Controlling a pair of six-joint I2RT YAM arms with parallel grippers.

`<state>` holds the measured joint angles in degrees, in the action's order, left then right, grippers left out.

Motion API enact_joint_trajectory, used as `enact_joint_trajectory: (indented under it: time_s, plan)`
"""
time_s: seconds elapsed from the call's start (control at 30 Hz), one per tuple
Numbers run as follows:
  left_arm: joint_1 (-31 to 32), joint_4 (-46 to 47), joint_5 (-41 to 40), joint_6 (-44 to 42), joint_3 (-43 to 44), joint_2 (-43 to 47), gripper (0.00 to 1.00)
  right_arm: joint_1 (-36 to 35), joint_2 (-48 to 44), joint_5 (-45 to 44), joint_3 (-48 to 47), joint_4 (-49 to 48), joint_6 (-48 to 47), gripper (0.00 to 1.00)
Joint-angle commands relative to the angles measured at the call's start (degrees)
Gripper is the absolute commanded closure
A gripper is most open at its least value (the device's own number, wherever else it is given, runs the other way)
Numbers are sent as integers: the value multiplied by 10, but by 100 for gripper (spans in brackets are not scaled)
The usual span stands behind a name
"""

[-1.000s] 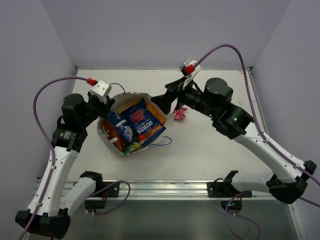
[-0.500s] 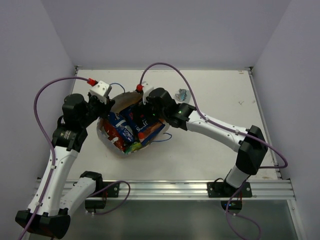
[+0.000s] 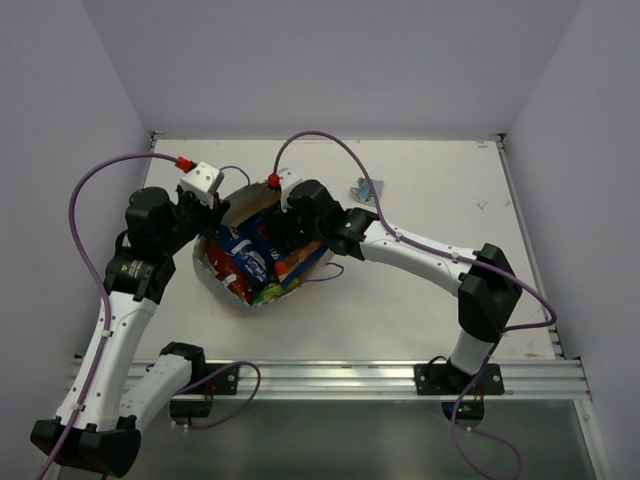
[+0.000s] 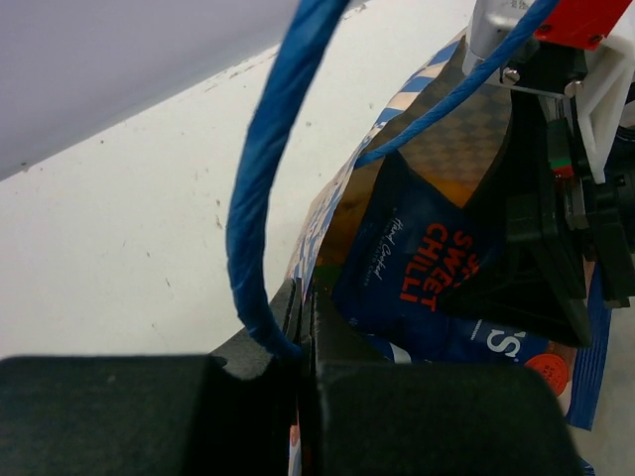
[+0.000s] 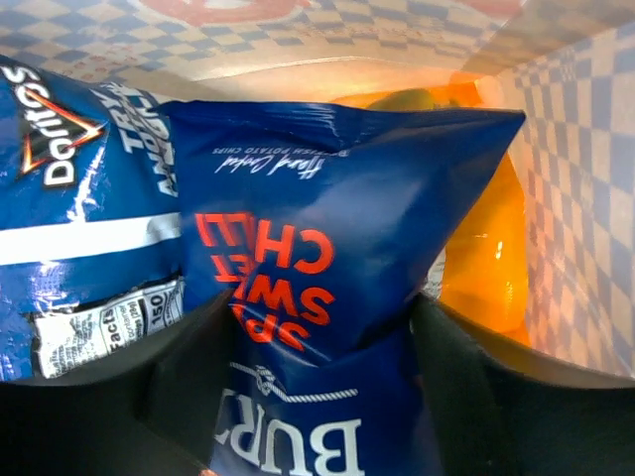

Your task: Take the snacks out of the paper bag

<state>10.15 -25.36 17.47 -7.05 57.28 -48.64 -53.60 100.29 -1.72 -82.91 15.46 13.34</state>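
The paper bag (image 3: 238,200) lies open in the left middle of the table, with several snacks inside. My left gripper (image 3: 213,207) is shut on the bag's rim (image 4: 332,198) beside the blue cord handle (image 4: 263,188). My right gripper (image 3: 287,232) is inside the bag, its fingers (image 5: 193,367) closing on both sides of a dark blue packet (image 5: 327,198), which also shows in the left wrist view (image 4: 417,258). A blue-white packet (image 5: 79,188) lies left of it and an orange one (image 5: 486,258) right. Red (image 3: 233,270) and green (image 3: 268,293) packets lie at the bag's near end.
A small silvery-teal packet (image 3: 367,188) lies on the table behind the right arm. The bag's checkered inner wall (image 5: 585,149) closes in around my right gripper. Grey walls stand at the back and both sides of the table (image 3: 440,300).
My right arm swung from the table's middle into the bag and pushed deeper, closing round the dark blue packet. The pink packet is out of sight; the silvery-teal one appeared. The left arm held still.
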Motion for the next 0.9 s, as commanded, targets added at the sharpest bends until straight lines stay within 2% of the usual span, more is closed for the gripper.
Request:
enact_joint_trajectory:
  time_s: [0.0, 0.03, 0.07, 0.13, 0.17, 0.23, 0.43, 0.63, 0.73, 0.77, 0.83, 0.87]
  plan:
    - [-1, 50, 11, 8, 16, 10, 100, 2, 4, 14, 2, 1, -7, 39]
    - [-1, 51, 10, 9, 16, 9, 100, 1, -3, 14, 2, 1, -7, 48]
    - [-1, 50, 10, 8, 16, 9, 100, 1, -11, 14, 2, 1, -9, 68]
    - [-1, 51, 6, 8, 15, 10, 100, 0, -43, 14, -2, 6, -15, 81]
    - [-1, 49, 5, 7, 15, 9, 100, -1, -56, 14, -12, 14, -21, 93]
    - [-1, 50, 1, 7, 16, 8, 100, 0, -96, 38, -26, 25, -28, 100]
    - [-1, 46, -23, 10, 24, 2, 100, 1, -186, 62, -87, 71, -51, 100]
    - [-1, 44, -31, 9, 28, -3, 100, 30, -276, -15, -85, 84, -82, 100]
    - [-1, 44, -27, 6, 27, -5, 100, 116, -300, -31, -59, 79, -68, 100]
    - [-1, 44, -26, 5, 27, -5, 100, 172, -302, -30, -43, 76, -56, 100]
    - [-1, 46, -22, 6, 28, -7, 100, 231, -294, -26, -23, 63, -49, 100]
    - [-1, 47, -20, 6, 28, -7, 100, 286, -288, -9, -7, 50, -37, 100]
